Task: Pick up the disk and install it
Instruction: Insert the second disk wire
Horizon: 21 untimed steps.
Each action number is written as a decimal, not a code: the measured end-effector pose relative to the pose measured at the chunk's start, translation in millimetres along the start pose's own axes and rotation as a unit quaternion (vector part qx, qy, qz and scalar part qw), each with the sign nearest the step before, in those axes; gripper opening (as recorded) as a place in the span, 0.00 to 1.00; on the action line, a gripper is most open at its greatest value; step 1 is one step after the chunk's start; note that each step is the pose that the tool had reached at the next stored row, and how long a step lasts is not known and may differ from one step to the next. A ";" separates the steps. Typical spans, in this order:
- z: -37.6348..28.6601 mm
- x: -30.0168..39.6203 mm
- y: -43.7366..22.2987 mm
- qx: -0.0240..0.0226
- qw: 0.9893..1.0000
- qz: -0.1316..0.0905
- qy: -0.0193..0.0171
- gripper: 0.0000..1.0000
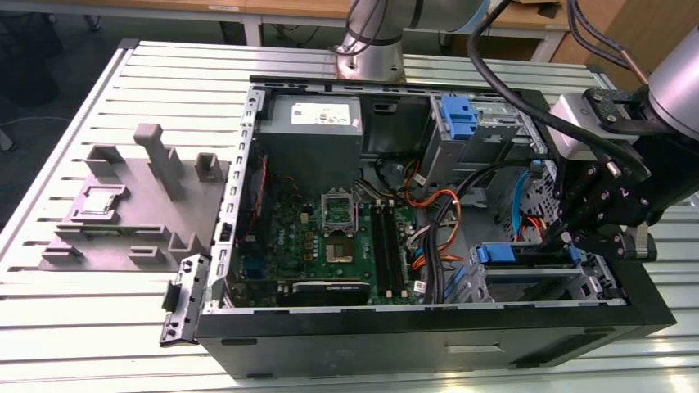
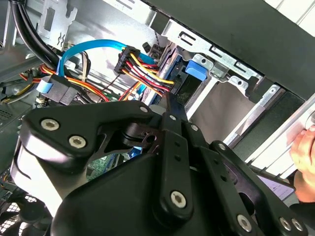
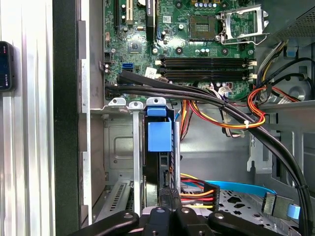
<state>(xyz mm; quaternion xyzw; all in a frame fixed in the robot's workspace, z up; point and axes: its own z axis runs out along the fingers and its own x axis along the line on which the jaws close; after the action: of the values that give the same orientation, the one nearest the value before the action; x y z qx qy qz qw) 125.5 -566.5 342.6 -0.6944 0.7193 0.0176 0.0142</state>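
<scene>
Gripper (image 1: 577, 237) lowered into the open computer case (image 1: 437, 327), beside the drive cage (image 3: 123, 147), fingers' opening indiscernible, disk's blue carrier tab (image 3: 159, 136) slotted upright in the cage

The arm (image 1: 677, 74) is grey, trailing black cables (image 1: 513, 90); its gripper (image 2: 170, 105) is black linkage, studded with silver screws (image 2: 78, 141).

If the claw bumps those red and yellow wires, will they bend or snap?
Probably bend: the red and yellow wires are thin and already curve loosely, so they look floppy. They seem light, spanning open air without sagging much. They end in a black plug, so a hard tug might loosen it.
</scene>
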 end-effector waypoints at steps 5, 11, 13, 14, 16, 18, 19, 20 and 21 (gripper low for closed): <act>0.0 0.0 0.0 0.000 1.000 0.000 0.000 0.10; 0.0 0.2 5.2 0.000 1.000 0.000 0.000 0.10; 0.1 0.3 8.6 0.000 1.000 0.000 0.000 0.10; 0.2 0.4 9.9 0.000 1.000 0.000 0.000 0.10; 0.2 0.4 10.1 0.000 1.000 0.000 0.000 0.10; 0.1 0.4 10.1 0.000 1.000 0.000 0.000 0.10; 0.1 0.3 10.1 0.000 1.000 0.000 0.000 0.10; 0.1 0.3 10.1 0.000 1.000 0.000 0.000 0.10; -0.1 0.3 10.1 0.000 1.000 0.000 0.000 0.10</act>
<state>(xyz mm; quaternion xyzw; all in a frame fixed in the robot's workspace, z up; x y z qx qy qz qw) 115.3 -566.4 342.7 -0.6944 0.7193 0.0176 0.0142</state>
